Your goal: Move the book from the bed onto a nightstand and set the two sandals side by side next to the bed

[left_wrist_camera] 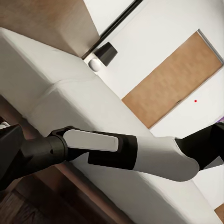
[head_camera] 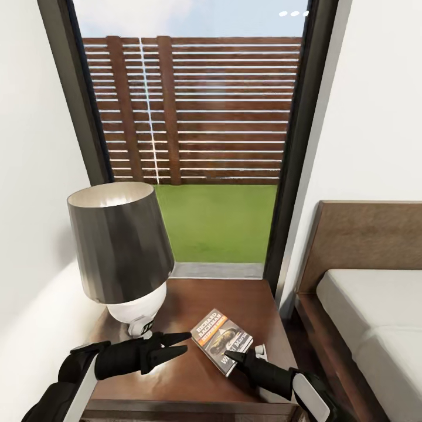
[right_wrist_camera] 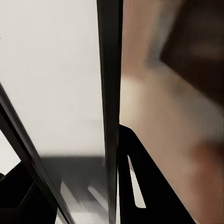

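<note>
The book [head_camera: 225, 343], dark with an orange band, lies flat on the dark brown nightstand [head_camera: 193, 299], right of the lamp. My right gripper [head_camera: 246, 353] is at the book's near corner, its fingers apart, one over the cover and one beside the edge. In the right wrist view a thin dark edge [right_wrist_camera: 108, 93] runs between the spread fingers [right_wrist_camera: 144, 186]. My left gripper [head_camera: 187, 343] points at the book's left edge from close by, fingers slightly apart and holding nothing. The bed [head_camera: 375, 316] lies to the right of the nightstand. The sandals are out of view.
A lamp [head_camera: 120, 246] with a dark shade and a white base takes up the nightstand's left half. Behind it are a tall dark-framed window [head_camera: 293, 176] and white walls. The left wrist view looks across my right forearm [left_wrist_camera: 116, 149] to the mattress [left_wrist_camera: 70, 98].
</note>
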Robot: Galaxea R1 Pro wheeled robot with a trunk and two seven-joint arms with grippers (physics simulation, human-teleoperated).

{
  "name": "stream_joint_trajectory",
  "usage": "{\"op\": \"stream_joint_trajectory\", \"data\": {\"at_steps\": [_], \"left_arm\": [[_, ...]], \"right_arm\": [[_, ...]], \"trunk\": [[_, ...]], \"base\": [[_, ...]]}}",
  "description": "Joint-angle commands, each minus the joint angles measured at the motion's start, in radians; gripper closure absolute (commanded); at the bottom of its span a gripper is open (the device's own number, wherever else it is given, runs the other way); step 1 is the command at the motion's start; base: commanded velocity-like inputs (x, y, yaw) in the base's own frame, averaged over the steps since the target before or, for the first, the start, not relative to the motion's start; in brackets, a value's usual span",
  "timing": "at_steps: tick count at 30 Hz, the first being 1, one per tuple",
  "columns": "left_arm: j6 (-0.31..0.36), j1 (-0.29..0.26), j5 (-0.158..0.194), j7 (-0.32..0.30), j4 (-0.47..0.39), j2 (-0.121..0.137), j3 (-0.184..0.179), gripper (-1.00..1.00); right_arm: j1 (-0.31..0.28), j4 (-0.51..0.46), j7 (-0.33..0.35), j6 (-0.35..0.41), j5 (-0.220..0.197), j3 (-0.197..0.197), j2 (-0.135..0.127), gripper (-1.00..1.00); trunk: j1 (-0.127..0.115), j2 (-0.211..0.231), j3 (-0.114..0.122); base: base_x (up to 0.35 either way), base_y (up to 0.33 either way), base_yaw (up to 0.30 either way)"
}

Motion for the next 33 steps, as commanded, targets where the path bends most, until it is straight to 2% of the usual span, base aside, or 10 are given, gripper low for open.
{"op": "stream_joint_trajectory", "data": {"at_steps": [1, 3, 9, 31, 33], "left_arm": [[0.010, 0.000, 0.003, -0.001, 0.000, 0.000, 0.000, -1.00], [0.010, 0.000, 0.003, -0.001, 0.000, 0.000, 0.000, -1.00], [0.010, 0.000, 0.002, -0.001, 0.000, 0.000, 0.000, -1.00], [0.010, 0.000, 0.004, -0.003, 0.000, 0.000, 0.001, -1.00], [0.011, 0.000, 0.003, -0.003, 0.001, 0.000, 0.001, -1.00]], "right_arm": [[-0.001, 0.000, 0.000, 0.003, -0.006, 0.004, -0.001, 1.00], [-0.001, 0.000, 0.000, 0.003, -0.006, 0.004, -0.001, 1.00], [-0.001, 0.000, 0.000, 0.003, -0.006, 0.004, -0.001, 1.00], [-0.001, 0.000, 0.000, 0.003, -0.006, 0.004, -0.001, 1.00], [-0.001, 0.000, 0.000, 0.003, -0.006, 0.004, -0.001, 1.00]], "trunk": [[0.000, 0.000, -0.001], [0.000, 0.000, -0.001], [0.002, -0.002, -0.024], [0.002, -0.002, -0.024], [0.003, -0.002, -0.032]], "base": [[0.000, 0.000, 0.000], [0.000, 0.000, 0.000], [0.000, 0.000, 0.000], [0.043, 0.000, 0.000], [0.002, 0.000, 0.000]]}}
